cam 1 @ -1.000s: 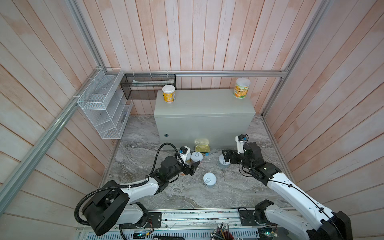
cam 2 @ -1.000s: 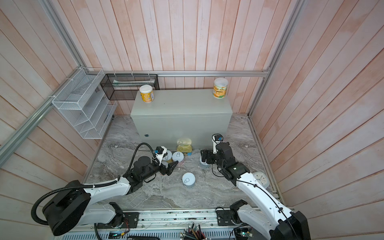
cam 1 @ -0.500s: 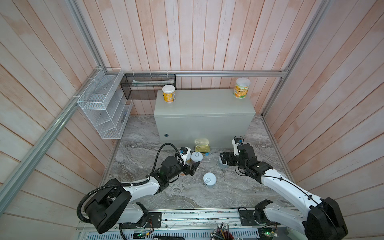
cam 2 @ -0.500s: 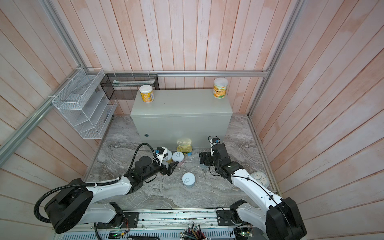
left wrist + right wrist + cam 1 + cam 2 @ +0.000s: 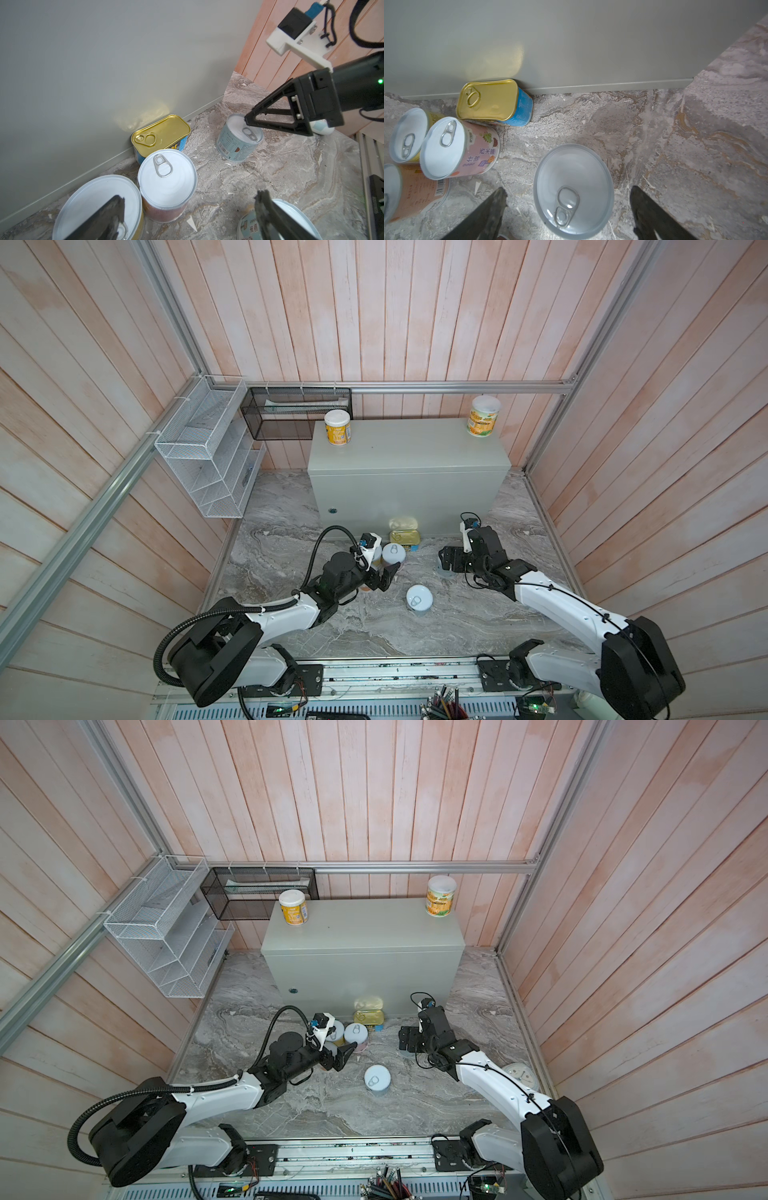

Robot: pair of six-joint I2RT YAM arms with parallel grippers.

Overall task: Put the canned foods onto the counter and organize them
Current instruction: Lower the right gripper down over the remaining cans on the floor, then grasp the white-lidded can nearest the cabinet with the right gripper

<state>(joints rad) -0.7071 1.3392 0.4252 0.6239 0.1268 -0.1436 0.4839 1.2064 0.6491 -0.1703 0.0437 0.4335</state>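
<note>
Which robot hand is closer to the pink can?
Left. The left gripper, open, is right beside the pink can; the right gripper is farther off, over a pale blue can.

The grey metal worktop [image 5: 409, 456] fills mid-frame in both top views, with a yellow can [image 5: 337, 427] upright at its upper-left corner and an orange-and-green can [image 5: 483, 416] at its upper-right corner. Below its front face, a gold-topped tin [image 5: 404, 537] lies flat against it on the marble floor [image 5: 478, 626], with a pink can [image 5: 393, 554], a second yellow can [image 5: 338, 1031] and an orange can [image 5: 415, 191] clustered upright just to its lower left. A pale blue can [image 5: 419, 600] stands alone at lower centre, and a second pale blue can [image 5: 574, 187] stands to its upper right.
</note>
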